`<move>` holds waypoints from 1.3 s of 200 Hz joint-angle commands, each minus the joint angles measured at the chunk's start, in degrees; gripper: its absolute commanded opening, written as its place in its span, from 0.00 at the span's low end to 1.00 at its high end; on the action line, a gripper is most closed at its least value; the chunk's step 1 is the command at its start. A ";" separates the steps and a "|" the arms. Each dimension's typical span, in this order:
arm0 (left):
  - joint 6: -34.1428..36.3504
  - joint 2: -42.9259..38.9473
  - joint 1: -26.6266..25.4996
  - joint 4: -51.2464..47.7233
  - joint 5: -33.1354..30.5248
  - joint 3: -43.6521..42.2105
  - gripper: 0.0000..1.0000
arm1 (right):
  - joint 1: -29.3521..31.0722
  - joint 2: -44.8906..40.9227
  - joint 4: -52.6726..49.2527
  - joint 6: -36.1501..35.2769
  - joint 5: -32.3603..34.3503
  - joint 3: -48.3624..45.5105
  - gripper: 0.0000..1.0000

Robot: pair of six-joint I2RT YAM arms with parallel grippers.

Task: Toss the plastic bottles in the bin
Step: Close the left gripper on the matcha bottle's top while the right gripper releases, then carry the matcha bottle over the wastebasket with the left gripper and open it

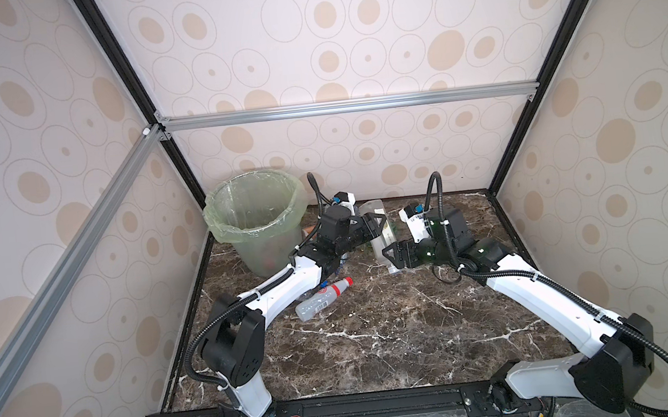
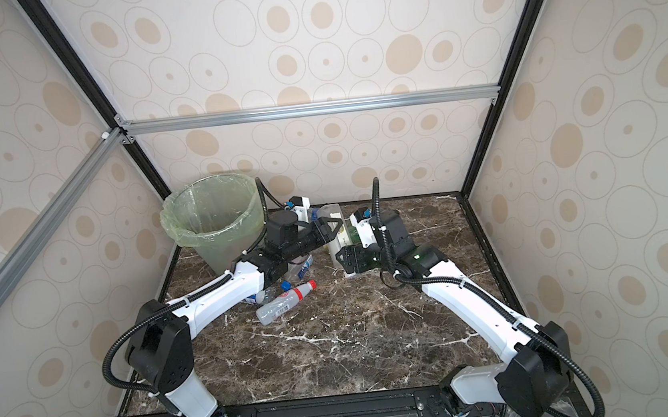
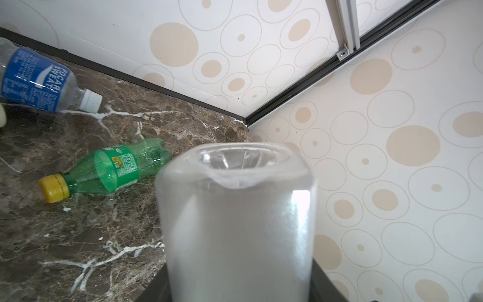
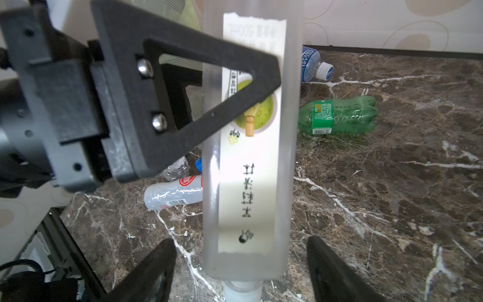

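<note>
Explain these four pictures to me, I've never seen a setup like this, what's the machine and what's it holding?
Two robot arms with pincer grippers stand at a marble table. Two pictures look down from overhead; two come from cameras on the arms' wrists. Bottles lie on the table, among them a green bottle, a blue-labelled bottle, a red-capped bottle. A lined bin stands at the back. The left gripper looks clamped on a frosted bottle; the right gripper has its fingers open either side of it.

My left gripper (image 1: 379, 222): arm stretched forward, jaws clamped on frosted bottle (image 4: 248, 183). My right gripper (image 4: 240, 239): wrist turned leftward, jaws parted, clear of it.
</note>
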 commanded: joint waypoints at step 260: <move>46.93 -17.08 14.35 6.68 -31.12 17.84 0.52 | 12.28 3.82 5.10 -1.56 2.28 4.58 1.00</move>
